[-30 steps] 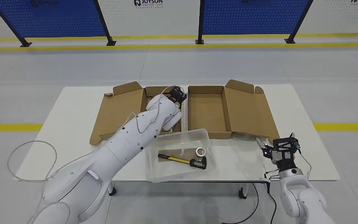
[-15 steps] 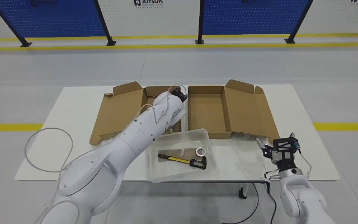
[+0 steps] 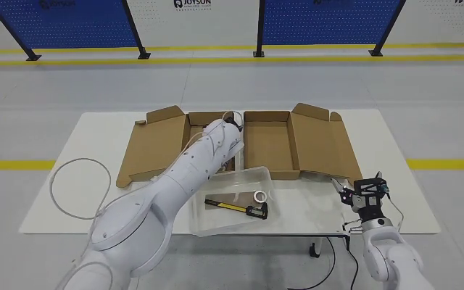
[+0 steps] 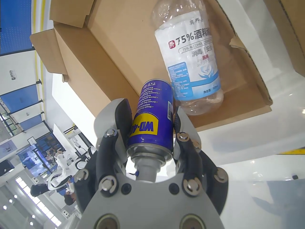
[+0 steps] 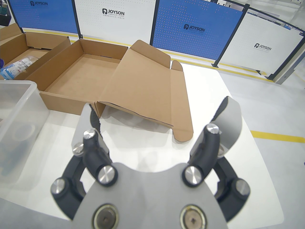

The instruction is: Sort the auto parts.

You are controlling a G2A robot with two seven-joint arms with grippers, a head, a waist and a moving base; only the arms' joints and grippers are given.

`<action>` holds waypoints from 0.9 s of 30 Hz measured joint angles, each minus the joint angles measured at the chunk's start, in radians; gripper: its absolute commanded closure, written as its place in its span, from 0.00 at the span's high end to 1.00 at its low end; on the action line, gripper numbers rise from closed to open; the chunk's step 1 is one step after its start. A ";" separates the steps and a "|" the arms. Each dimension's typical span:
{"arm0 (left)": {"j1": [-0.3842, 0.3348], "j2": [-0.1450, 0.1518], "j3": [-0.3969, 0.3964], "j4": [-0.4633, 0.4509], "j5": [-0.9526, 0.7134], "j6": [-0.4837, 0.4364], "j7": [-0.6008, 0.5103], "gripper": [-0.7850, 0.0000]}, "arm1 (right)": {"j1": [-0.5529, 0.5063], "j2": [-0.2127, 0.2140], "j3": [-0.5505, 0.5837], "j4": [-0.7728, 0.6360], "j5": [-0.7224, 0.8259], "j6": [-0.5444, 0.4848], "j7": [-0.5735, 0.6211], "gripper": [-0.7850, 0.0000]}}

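We count two open cardboard boxes, one clear plastic bin (image 3: 194, 210), one spray can (image 4: 153, 96), one bottle (image 4: 190, 55), one caliper (image 3: 235, 208), one ring (image 3: 259, 196) and two claws, all on or above one white tabletop (image 3: 87, 167).

The left claw (image 4: 151, 109) is beyond the bin's far edge, over the left box (image 3: 156, 145). Its two dark-padded fingers are drawn in just as wide as the spray can and pinch it by the sides, near the nozzle end. The can's flat base points toward the box floor. The can is a blue metal cylinder with a yellow patch on its label. It hangs close beside the base of the bottle, and we cannot tell whether the two touch.

The bottle lies on its side inside the left box. It is clear, ribbed plastic with a white and blue label.

The right box (image 3: 268, 145) stands just behind the bin's far right corner, brown, shallow and rectangular, with its flaps folded out at a slant.

Inside the bin lie the caliper, a slim yellow and black bar, and to its right the ring, small, white and round.

The right claw (image 5: 159, 107) is to the right of the bin, well apart from it, above bare tabletop. Its curved metal fingers are spread wide and hold nothing.
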 measured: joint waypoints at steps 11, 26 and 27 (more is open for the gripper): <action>-0.016 -0.051 0.000 0.107 0.004 -0.032 0.020 0.21 | 0.000 0.000 0.000 0.000 0.000 0.000 0.000 1.00; -0.037 -0.097 -0.010 0.217 0.021 -0.033 0.057 1.00 | 0.000 0.000 0.000 0.000 0.000 0.000 0.000 1.00; -0.038 -0.099 -0.011 0.222 0.022 -0.030 0.061 1.00 | 0.000 0.000 0.000 0.000 0.000 0.000 0.000 1.00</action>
